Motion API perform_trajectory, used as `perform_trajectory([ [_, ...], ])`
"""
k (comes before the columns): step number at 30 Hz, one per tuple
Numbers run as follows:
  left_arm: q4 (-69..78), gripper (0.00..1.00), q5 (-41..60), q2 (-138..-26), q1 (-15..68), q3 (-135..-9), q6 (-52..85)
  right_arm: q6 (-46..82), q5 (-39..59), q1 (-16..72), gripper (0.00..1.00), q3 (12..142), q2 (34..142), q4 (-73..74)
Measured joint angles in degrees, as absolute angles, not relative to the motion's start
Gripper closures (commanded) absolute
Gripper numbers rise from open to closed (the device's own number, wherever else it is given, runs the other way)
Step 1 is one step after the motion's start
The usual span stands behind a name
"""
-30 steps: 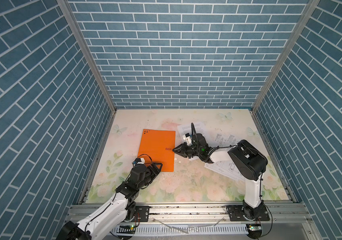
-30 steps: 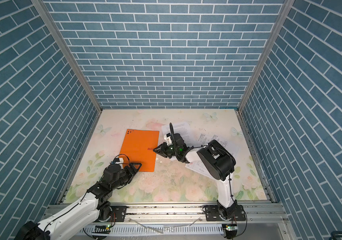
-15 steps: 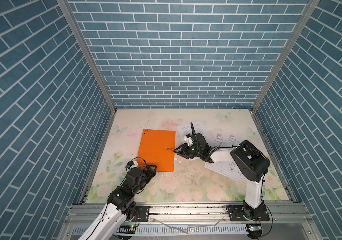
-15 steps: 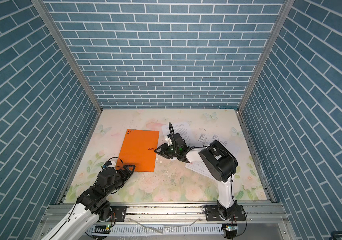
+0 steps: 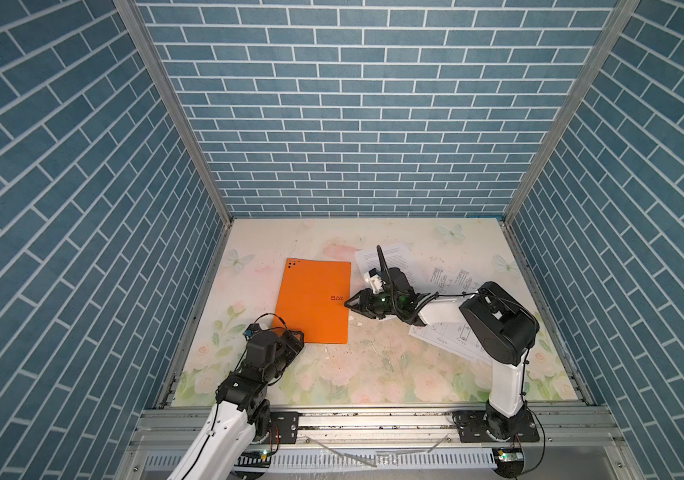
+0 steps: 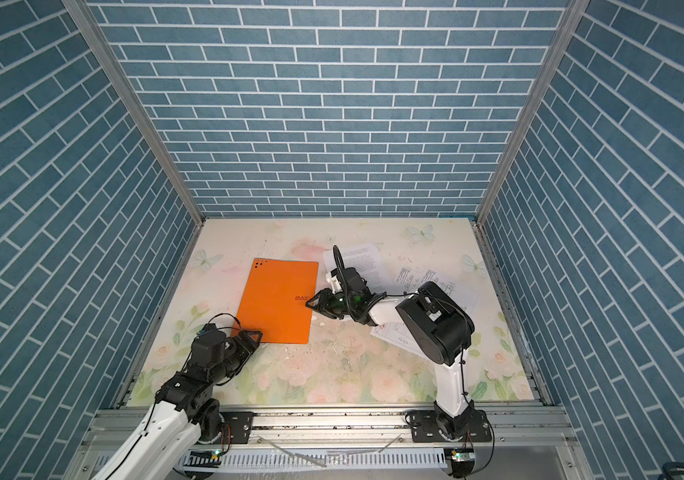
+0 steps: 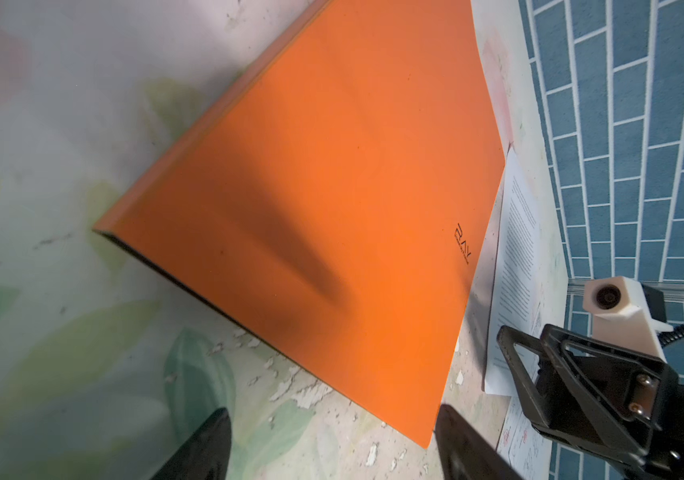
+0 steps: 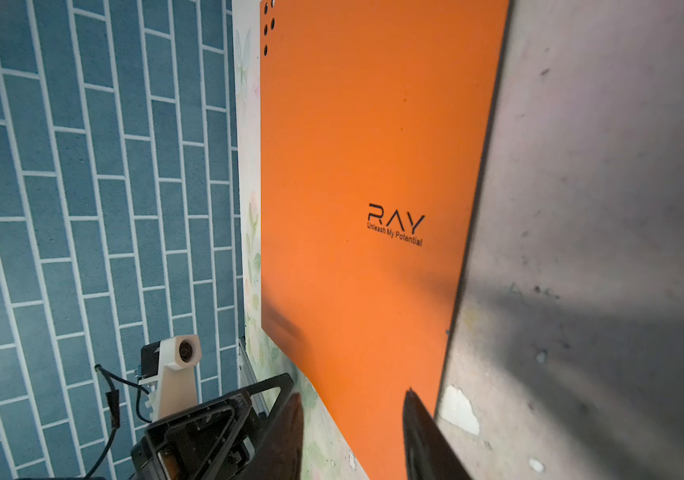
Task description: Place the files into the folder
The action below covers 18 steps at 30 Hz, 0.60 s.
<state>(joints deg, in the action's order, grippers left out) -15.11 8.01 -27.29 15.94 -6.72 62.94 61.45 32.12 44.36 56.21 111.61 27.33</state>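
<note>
The flat orange rectangular folder (image 5: 311,303) lies closed, cover up, left of centre, with a small dark logo by its right edge and dark dots at its far left corner. Just beside its far right corner lies a white paper sheet of dense printed text (image 5: 394,254). Further right is a white sheet with black line drawings (image 5: 450,279), and a second drawing sheet (image 5: 450,338) lies nearer the front, both partly hidden.

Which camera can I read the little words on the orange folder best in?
The right wrist view. The logo on the folder is big and sharp there: RAY, Unleash My Potential. The left wrist view shows it small and sideways; in both top views it is a tiny dark mark.
</note>
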Motion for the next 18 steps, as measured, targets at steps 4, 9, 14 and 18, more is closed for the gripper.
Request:
perform_trajectory([
  [4, -13.82, 0.29, 8.88, -27.64, 15.66, -6.72, 62.28, 61.45, 32.10, 44.36, 0.62, 56.21, 111.61, 27.31],
  [9, -12.32, 0.33, 9.65, -27.64, 14.98, -6.35, 62.11, 61.45, 32.10, 44.36, 0.62, 56.21, 111.61, 27.31],
  [14, -11.07, 0.33, 10.20, -27.59, 14.48, -4.97, 62.13, 61.45, 32.10, 44.36, 0.62, 56.21, 111.61, 27.14],
  [18, -10.41, 0.33, 10.41, -27.59, 13.85, -4.71, 62.15, 61.45, 32.10, 44.36, 0.62, 56.21, 111.61, 26.92],
])
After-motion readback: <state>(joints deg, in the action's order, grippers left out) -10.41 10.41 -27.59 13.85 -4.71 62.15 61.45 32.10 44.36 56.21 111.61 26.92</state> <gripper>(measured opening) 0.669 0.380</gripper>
